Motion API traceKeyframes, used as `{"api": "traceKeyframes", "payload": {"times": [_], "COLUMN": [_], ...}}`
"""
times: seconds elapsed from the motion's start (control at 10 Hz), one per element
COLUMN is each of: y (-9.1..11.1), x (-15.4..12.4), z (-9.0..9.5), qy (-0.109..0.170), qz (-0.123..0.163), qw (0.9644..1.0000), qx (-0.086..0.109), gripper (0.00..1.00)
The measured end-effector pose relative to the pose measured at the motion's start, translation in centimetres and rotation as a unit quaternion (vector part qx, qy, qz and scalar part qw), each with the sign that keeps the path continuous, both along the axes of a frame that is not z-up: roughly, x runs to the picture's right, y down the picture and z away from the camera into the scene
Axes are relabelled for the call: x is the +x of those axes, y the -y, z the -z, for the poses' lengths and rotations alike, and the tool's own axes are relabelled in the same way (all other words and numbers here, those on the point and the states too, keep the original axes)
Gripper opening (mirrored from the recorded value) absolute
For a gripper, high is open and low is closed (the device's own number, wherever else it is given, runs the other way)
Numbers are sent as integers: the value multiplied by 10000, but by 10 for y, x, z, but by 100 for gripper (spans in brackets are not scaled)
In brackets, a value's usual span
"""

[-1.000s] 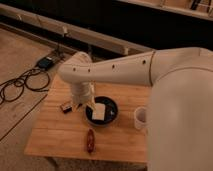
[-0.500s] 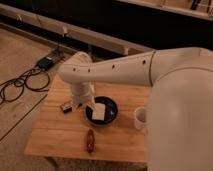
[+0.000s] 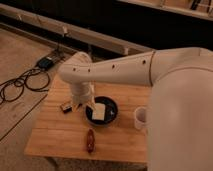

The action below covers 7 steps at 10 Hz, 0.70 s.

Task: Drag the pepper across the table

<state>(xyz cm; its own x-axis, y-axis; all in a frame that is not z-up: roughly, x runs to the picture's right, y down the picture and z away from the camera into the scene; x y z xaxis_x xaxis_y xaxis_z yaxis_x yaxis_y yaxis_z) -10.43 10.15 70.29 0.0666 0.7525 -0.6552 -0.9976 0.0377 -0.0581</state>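
Observation:
The pepper [image 3: 90, 140], small, dark red-brown and glossy, lies on the light wooden table [image 3: 55, 135] near its front edge. My white arm reaches in from the right and bends down over the table. The gripper [image 3: 85, 106] hangs at the left rim of the black bowl [image 3: 113, 107], above and behind the pepper and apart from it. It holds nothing that I can see.
The black bowl holds a pale square object [image 3: 99, 112]. A white cup [image 3: 140, 118] stands right of the bowl, partly behind my arm. A small dark bar [image 3: 65, 106] lies left of the gripper. Black cables [image 3: 20, 85] and a box lie on the floor to the left.

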Motion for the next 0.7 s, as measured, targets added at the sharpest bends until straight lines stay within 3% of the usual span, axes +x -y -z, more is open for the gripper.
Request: {"api": "traceKeyframes", "payload": {"times": [0.7], "y": [-5], "x": [-2], "z": [-5], "qy": [33], "qz": [106], "qw": [9999], "qx": [-16], "gripper": [65]}}
